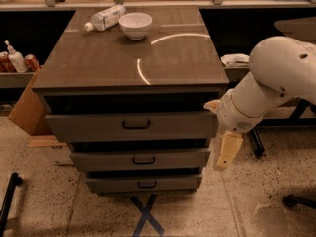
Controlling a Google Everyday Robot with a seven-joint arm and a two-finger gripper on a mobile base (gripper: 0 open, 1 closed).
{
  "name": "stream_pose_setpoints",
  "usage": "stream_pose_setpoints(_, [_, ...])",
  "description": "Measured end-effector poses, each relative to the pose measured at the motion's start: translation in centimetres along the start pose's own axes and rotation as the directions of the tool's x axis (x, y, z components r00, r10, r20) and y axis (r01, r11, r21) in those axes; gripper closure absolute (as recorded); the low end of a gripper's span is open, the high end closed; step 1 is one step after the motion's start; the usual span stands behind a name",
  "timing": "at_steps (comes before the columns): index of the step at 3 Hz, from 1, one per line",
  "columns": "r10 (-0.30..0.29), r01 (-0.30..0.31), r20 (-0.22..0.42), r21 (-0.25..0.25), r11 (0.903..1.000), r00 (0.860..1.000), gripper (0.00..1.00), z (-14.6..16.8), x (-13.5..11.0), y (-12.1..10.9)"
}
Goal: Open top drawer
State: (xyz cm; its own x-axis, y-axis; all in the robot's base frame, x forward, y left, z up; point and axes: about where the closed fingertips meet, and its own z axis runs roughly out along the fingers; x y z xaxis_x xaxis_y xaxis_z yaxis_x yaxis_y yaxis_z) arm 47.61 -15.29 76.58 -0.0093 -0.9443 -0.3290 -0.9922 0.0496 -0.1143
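The top drawer is the widest of three grey-brown drawers in a cabinet at centre. Its flat front carries a small black bar handle. A dark gap runs between the front and the cabinet top. Two narrower drawers sit below it. My gripper hangs at the end of the white arm, just off the cabinet's right side, level with the top and middle drawers. It is to the right of the handle and apart from it. It holds nothing that I can see.
A white bowl and a lying plastic bottle are on the cabinet top. A cardboard box stands at the left. Blue tape forms an X on the floor in front. A chair base is at the right.
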Motion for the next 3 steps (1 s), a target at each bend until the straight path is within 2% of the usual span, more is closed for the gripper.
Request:
stream_pose_setpoints(1, [-0.032,0.032,0.004,0.02,0.9993,0.999,0.0,1.0,-0.2,-0.8])
stream_pose_setpoints(3, [-0.093,0.093,-0.014,0.07,0.9931,0.996,0.0,4.3,-0.6,-4.0])
